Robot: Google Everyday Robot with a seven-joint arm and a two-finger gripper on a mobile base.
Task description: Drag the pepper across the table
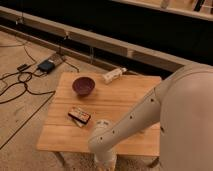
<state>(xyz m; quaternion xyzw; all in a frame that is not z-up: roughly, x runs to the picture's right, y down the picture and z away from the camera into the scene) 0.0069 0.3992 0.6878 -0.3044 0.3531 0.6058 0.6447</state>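
Three items on surface (131,99): bowl (83,85), bottle (114,75), packet (79,115) | pepper: none identifiable | gripper: out of view, grip cannot tell | arm (126,122) folded low, likely pre-reach.

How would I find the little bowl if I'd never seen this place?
Look at the small wooden table in the middle of the floor. The bowl sits near its far left corner, left of a pale bottle lying on its side. It is the only round, dark purple thing there. The robot's arm bends over the near edge; its pincer is hidden.
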